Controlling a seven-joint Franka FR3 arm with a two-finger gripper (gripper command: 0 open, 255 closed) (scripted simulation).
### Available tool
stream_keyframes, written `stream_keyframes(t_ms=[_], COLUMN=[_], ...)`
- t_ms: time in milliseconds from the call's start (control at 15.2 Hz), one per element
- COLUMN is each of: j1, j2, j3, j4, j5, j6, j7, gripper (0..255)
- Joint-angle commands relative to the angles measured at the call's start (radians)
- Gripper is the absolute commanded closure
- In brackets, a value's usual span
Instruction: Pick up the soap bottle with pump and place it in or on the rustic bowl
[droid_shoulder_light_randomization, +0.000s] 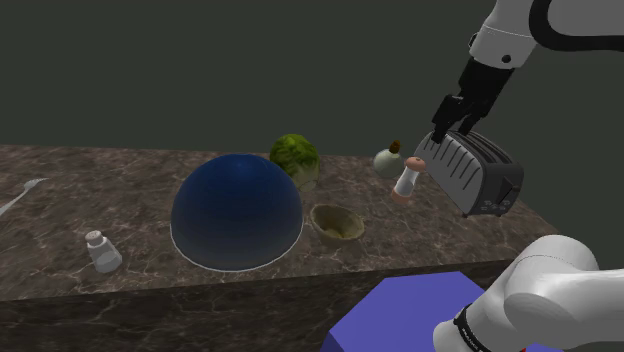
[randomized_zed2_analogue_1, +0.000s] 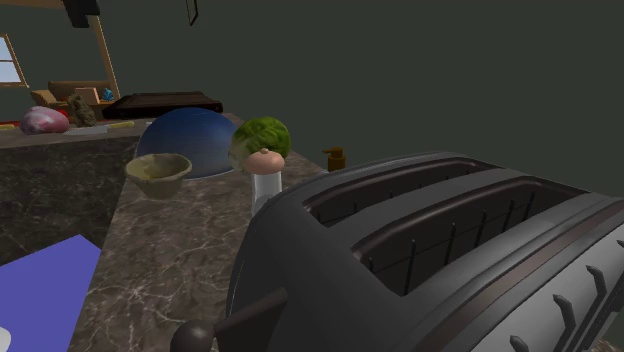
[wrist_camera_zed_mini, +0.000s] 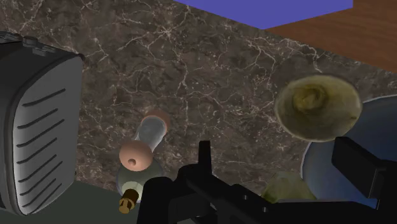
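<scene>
Hovering near toaster (wrist_camera_zed_mini: 38, 127), fingers (wrist_camera_zed_mini: 203, 156) wide, empty; soap bottle (wrist_camera_zed_mini: 129, 182) partly hidden behind shaker (wrist_camera_zed_mini: 145, 137).

The brown marble counter (droid_shoulder_light_randomization: 100, 190) carries one big dark blue dome (droid_shoulder_light_randomization: 237, 210). Just beside the dome are one olive-tan rough bowl (droid_shoulder_light_randomization: 336, 222) and one green leafy ball (droid_shoulder_light_randomization: 294, 155). There are two shakers: a small white shaker (droid_shoulder_light_randomization: 101, 251) near the dome and a pale shaker with pinkish cap (droid_shoulder_light_randomization: 408, 180) further off. Beyond the bowl from the dome are one round pale soap bottle with brown pump (droid_shoulder_light_randomization: 389, 160) and one dark grey two-slot toaster (droid_shoulder_light_randomization: 480, 175). One pale utensil (droid_shoulder_light_randomization: 33, 185) lies well apart from the dome.
</scene>
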Motion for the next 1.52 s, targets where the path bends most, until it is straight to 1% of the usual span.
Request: stream_keyframes(t_ms=[0, 396, 792, 1122, 1452], j1=[0.000, -0.012, -0.016, -0.011, -0.004], j2=[0.000, 0.116, 0.276, 0.438, 0.624], j3=[0.000, -0.118, -0.234, -0.327, -0.411], j4=[0.000, -0.017, 0.016, 0.079, 0.176], j5=[0.000, -0.059, -0.088, -0.076, -0.020], j6=[0.000, 0.141, 0.277, 0.379, 0.463], j7=[0.000, -0.122, -0.244, -0.355, -0.481], gripper=[0, 0, 0, 0, 0])
